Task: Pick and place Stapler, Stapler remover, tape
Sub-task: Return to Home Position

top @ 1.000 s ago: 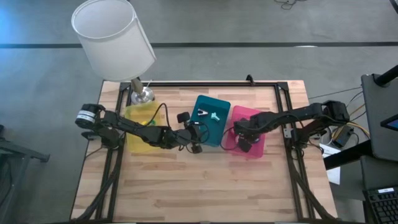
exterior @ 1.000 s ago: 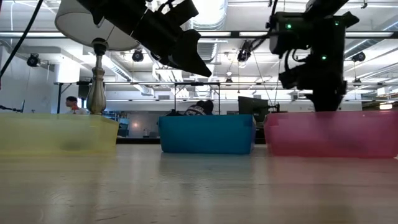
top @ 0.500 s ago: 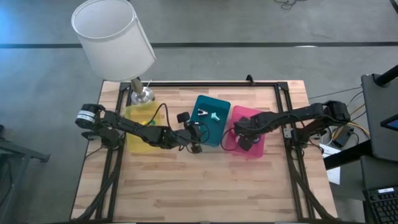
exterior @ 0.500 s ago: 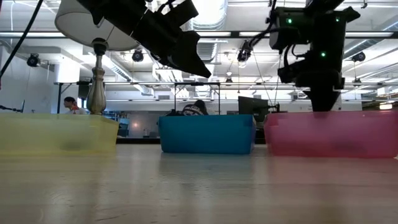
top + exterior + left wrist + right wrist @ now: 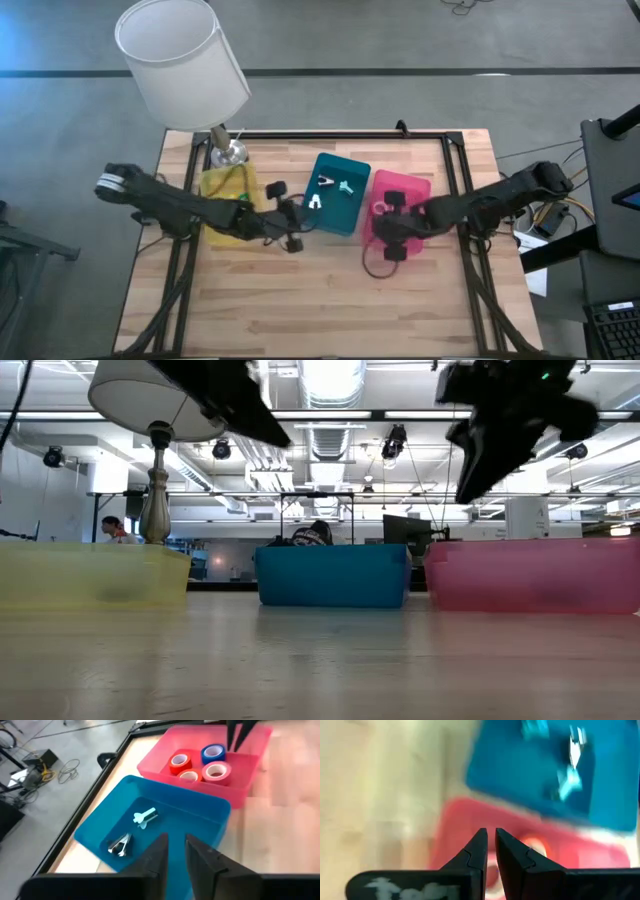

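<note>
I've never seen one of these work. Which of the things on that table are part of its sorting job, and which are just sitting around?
Part of the job:
- tape rolls in the pink bin
- three small staple tools in the blue bin
- yellow bin; its contents are unclear
- left end effector and right end effector, both empty

Just there:
- lamp
- cables on the floor

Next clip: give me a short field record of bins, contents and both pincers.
Yellow bin: contents unclear
Blue bin: three small tools
Pink bin: four tape rolls, three red-pink, one blue
Left pincer: narrow gap, empty, above the blue bin's near edge
Right pincer: almost shut, empty, by the pink bin
Lamp: table's back left corner
</note>
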### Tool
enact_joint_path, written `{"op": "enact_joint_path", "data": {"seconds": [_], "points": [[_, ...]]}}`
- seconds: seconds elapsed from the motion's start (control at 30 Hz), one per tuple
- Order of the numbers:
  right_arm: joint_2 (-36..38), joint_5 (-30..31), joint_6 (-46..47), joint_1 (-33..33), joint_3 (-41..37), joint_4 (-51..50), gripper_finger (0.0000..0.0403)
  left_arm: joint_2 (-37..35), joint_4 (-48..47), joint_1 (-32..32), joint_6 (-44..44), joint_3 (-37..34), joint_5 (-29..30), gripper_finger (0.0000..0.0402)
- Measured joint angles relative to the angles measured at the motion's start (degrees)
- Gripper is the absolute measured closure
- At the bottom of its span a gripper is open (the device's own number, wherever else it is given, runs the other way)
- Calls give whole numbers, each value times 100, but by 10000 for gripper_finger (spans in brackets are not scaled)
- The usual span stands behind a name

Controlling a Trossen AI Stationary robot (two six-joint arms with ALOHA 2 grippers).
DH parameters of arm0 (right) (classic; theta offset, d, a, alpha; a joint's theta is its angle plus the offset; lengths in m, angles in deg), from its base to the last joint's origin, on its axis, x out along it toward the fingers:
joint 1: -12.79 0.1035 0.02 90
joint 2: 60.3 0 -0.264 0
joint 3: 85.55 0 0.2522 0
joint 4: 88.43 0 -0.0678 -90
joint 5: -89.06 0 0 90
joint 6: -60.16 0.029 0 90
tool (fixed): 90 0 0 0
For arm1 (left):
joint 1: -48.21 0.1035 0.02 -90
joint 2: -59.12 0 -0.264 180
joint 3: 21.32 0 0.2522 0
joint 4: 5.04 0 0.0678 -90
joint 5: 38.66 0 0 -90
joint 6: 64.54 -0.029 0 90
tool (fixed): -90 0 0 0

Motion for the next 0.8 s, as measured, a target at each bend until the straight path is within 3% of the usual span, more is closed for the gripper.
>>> {"op": "enact_joint_path", "data": {"seconds": [0.1, 0.27, 0.4, 0.63, 0.8], "points": [[412, -254, -642, 259, -325, 755, 371, -673, -360, -146, 143, -186, -2, 360], [1312, -1571, -1192, 304, -1186, 2012, 371, -1702, -183, -308, 152, -911, -6, 396], [2186, -1494, -1402, 239, -1917, 2655, 371, -2435, 414, -336, 108, -1784, -20, 392], [3949, -1276, -907, -92, -2998, 3158, 371, -3784, 1849, -292, -579, -3406, -17, 392], [5042, -1188, -959, -367, -3636, 3671, 371, -4710, 2771, -245, -781, -4217, -312, 398]]}}
